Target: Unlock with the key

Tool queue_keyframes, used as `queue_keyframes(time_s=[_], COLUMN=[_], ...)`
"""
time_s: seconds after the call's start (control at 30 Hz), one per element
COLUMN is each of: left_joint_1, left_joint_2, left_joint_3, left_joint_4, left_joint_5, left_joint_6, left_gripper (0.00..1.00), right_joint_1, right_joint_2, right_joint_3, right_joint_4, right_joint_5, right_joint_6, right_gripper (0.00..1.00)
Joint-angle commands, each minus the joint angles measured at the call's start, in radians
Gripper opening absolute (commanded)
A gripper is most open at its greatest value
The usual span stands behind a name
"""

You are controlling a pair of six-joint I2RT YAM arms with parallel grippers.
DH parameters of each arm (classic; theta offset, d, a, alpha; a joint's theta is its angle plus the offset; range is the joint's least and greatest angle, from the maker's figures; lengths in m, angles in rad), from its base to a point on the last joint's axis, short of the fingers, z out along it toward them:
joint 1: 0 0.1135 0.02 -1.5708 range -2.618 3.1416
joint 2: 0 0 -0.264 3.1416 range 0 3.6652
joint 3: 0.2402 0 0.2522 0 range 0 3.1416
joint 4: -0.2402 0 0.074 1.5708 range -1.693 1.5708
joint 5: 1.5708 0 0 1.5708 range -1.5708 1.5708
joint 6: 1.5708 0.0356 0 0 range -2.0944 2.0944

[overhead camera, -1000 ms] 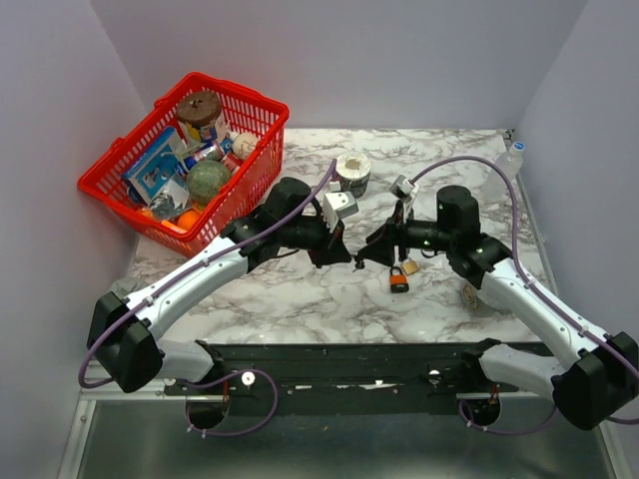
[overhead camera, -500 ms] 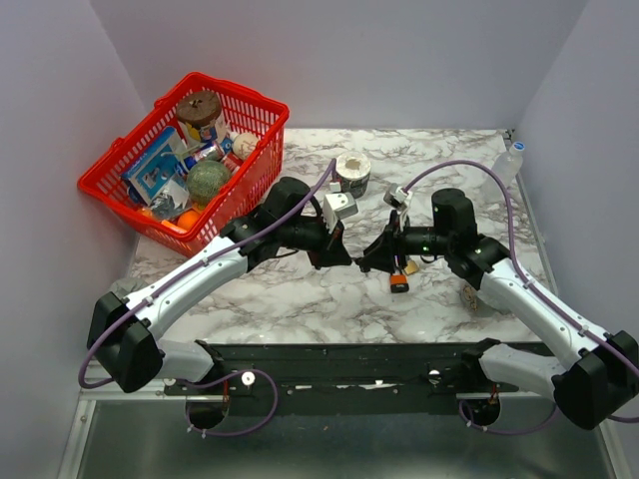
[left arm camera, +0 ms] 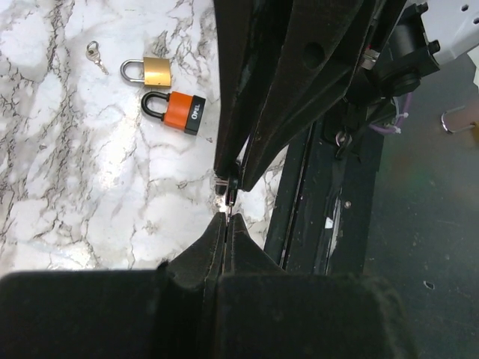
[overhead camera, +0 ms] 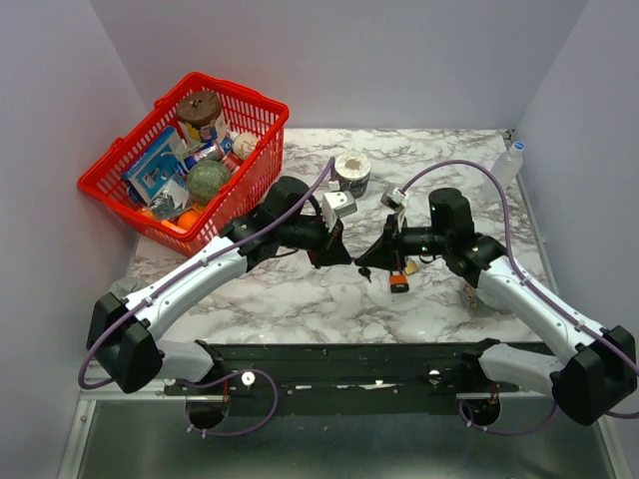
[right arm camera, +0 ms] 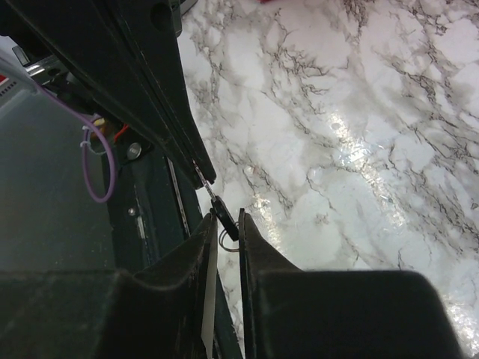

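Black at the head and silvery along its thin blade, the key (right arm camera: pixel 224 221) hung in the air between the two grippers, above the marble table (overhead camera: pixel 300 299) at about the middle of its width. The left gripper (left arm camera: pixel 226 222) was clenched, its fingertips pressed together on the end of the blade. The right gripper (right arm camera: pixel 227 216) met it from the right. Its fingers (right arm camera: pixel 248 258) stood narrowly apart on either side of the key's black head, and whether they pressed on the head could not be told. A thin wire ring (right arm camera: pixel 228 244) hung from the head.

Just to the right of the key, the orange-and-black padlock (left arm camera: pixel 182 112) lay flat on the table. The brass padlock (left arm camera: pixel 150 71) lay flat just beside it, on its far right side. In the left wrist view both shackles looked seated in their bodies. A second small key (left arm camera: pixel 93 54) lay on the marble a little apart from the brass padlock, on the side away from the orange one.

At the far left stood a red basket (overhead camera: pixel 120 195) crowded with assorted items. A white roll of tape (overhead camera: pixel 352 171) sat at the far middle of the table, beyond the grippers. A clear bottle (overhead camera: pixel 509 160) stood at the far right edge.
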Motion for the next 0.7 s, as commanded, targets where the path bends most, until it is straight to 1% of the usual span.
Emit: queue_keyframes(time_s=[0.0, 0.07, 0.1, 0.17, 0.27, 0.33, 0.37, 0.4, 0.43, 0.47, 0.5, 0.57, 0.6, 0.63, 0.67], left_joint_1=[0.004, 0.004, 0.006, 0.006, 0.006, 0.007, 0.007, 0.007, 0.007, 0.009, 0.009, 0.018, 0.026, 0.035, 0.059], left_joint_2=[-0.026, -0.032, -0.035, -0.043, -0.055, -0.063, -0.075, -0.079, -0.087, -0.104, -0.116, -0.164, -0.185, -0.211, -0.265], left_joint_3=[-0.004, -0.008, -0.010, -0.019, -0.027, -0.034, -0.038, -0.042, -0.048, -0.054, -0.061, -0.085, -0.099, -0.135, -0.159], left_joint_4=[0.051, 0.060, 0.064, 0.081, 0.103, 0.112, 0.123, 0.129, 0.134, 0.146, 0.156, 0.198, 0.216, 0.242, 0.300], left_joint_5=[-0.005, -0.013, -0.013, -0.022, -0.062, -0.090, -0.105, -0.129, -0.145, -0.165, -0.191, -0.275, -0.309, -0.365, -0.386], left_joint_6=[-0.009, -0.014, -0.017, -0.028, -0.052, -0.058, -0.066, -0.071, -0.074, -0.078, -0.089, -0.107, -0.121, -0.162, -0.184], left_gripper=[0.00, 0.00, 0.00, 0.00, 0.00, 0.01, 0.22, 0.36, 0.53, 0.75, 0.80, 0.82, 0.82, 0.83, 0.88], right_joint_1=[0.015, 0.017, 0.017, 0.017, 0.017, 0.017, 0.018, 0.017, 0.017, 0.017, 0.018, 0.015, 0.015, 0.017, 0.015], right_joint_2=[0.023, 0.026, 0.026, 0.023, 0.012, 0.002, -0.002, -0.002, -0.003, -0.003, -0.003, -0.027, -0.040, -0.052, -0.067], right_joint_3=[0.034, 0.031, 0.025, 0.015, -0.024, -0.067, -0.081, -0.092, -0.110, -0.115, -0.124, -0.176, -0.201, -0.224, -0.266], right_joint_4=[0.015, 0.028, 0.047, 0.075, 0.172, 0.280, 0.314, 0.371, 0.390, 0.403, 0.438, 0.504, 0.605, 0.664, 0.719], right_joint_5=[-0.060, -0.071, -0.080, -0.086, -0.086, -0.059, -0.045, 0.008, 0.041, 0.071, 0.139, 0.206, 0.261, 0.286, 0.303], right_joint_6=[-0.004, 0.004, 0.016, 0.028, 0.087, 0.149, 0.169, 0.212, 0.231, 0.245, 0.280, 0.333, 0.399, 0.433, 0.461], right_gripper=[0.13, 0.07, 0.01, 0.01, 0.01, 0.01, 0.01, 0.01, 0.01, 0.01, 0.01, 0.01, 0.01, 0.01, 0.01])
